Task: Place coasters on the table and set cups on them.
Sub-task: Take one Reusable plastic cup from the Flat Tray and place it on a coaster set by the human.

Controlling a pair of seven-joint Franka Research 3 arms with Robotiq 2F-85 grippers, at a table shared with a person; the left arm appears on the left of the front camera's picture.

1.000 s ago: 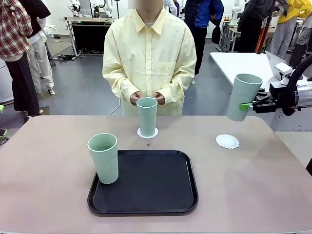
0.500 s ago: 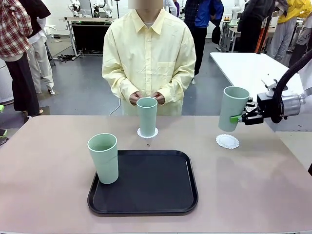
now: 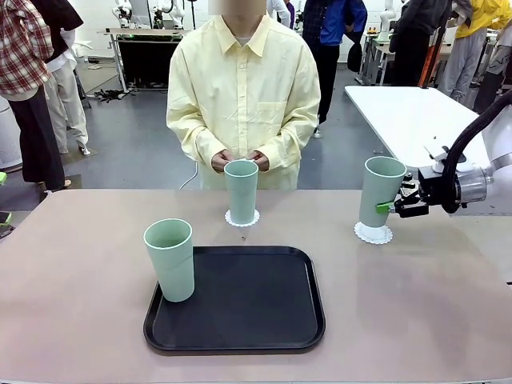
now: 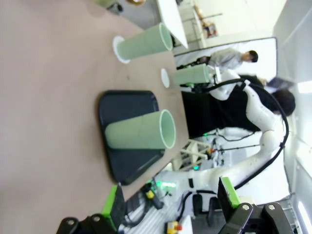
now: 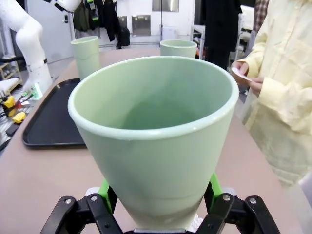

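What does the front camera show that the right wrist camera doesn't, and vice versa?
Front view: the held cup from outside, its base at a coaster, and another coaster under the middle cup. Right wrist view: the held cup's empty inside, both green pads against its sides, something thin and white in the person's hand. Both: those two cups, the third cup, the black tray, the person.

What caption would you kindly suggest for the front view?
Right pincer holding a tall, matte mint-green tumbler at a round, scalloped white coaster.
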